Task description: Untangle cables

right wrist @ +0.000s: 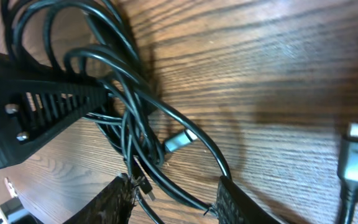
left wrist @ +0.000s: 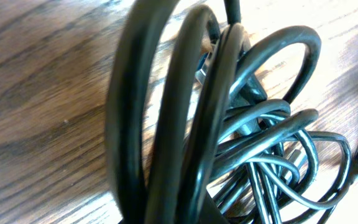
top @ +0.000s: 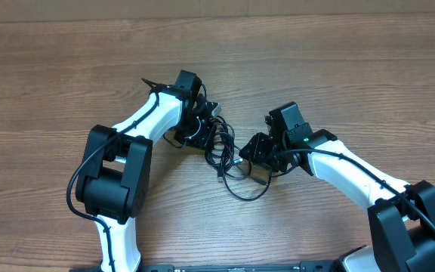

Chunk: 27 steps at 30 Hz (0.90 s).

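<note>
Here, tangled black cables (top: 229, 160) lay bunched near the middle of the bench (top: 51, 75), left fingers (right wrist: 48, 106) clamped on the bundle, right fingers (right wrist: 238, 202) stood apart, straddling loose strands, silver plug (right wrist: 179, 142) just ahead

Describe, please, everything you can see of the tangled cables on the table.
The cables are thin, glossy black cords, looped and tangled into one bunch lying on the wooden table between the arms. A small silver plug end shows inside the tangle. The left gripper is shut on one side of the bunch; several strands pass between the right gripper's open fingers.
</note>
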{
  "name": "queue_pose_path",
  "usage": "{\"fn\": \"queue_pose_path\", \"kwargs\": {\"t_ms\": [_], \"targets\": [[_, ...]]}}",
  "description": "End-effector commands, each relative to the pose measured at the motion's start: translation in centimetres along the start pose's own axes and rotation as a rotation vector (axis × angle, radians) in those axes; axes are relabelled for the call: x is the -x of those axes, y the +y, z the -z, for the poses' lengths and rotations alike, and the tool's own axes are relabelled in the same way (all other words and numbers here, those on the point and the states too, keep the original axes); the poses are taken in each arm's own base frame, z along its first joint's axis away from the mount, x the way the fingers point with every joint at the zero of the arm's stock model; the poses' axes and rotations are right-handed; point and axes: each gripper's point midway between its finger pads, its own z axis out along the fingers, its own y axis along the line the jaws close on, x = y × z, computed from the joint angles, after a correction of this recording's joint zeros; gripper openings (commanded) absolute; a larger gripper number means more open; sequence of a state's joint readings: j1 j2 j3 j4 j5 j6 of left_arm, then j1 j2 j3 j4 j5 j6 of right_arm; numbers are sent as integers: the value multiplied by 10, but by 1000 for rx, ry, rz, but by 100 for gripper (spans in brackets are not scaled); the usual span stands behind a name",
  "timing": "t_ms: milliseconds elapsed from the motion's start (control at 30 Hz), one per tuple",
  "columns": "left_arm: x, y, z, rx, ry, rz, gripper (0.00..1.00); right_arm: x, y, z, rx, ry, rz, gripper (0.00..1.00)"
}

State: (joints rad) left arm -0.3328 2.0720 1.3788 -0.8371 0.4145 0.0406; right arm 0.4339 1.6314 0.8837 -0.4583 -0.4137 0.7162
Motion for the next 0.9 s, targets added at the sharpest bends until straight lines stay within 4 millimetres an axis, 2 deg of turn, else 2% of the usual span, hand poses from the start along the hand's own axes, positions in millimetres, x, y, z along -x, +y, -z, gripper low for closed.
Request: {"fn": "queue_pose_path", "kwargs": {"t_ms": [0,100,233,300,433,600,700,867], "targets": [[-2,8,4,22,9,-101,4,5,14,6,39,-23,63,41],[0,-4,13,-64,3,-104,5,7,17,6,51,-29,72,34],[6,-39,27,-282,-69,-293,5,2,32,8,129,0,167,30],[8,-47,31,-337,-96,-333,5,-2,38,9,166,19,205,30],[6,-57,36,-403,-117,-394,4,-2,38,9,167,21,205,29],[-9,-72,43,-497,-122,-536,4,-2,38,9,167,22,204,19],[-11,-73,43,-504,-122,-546,4,-4,39,9,174,29,204,12],[-11,-75,44,-512,-128,-557,4,-5,41,9,181,35,205,9]]}}
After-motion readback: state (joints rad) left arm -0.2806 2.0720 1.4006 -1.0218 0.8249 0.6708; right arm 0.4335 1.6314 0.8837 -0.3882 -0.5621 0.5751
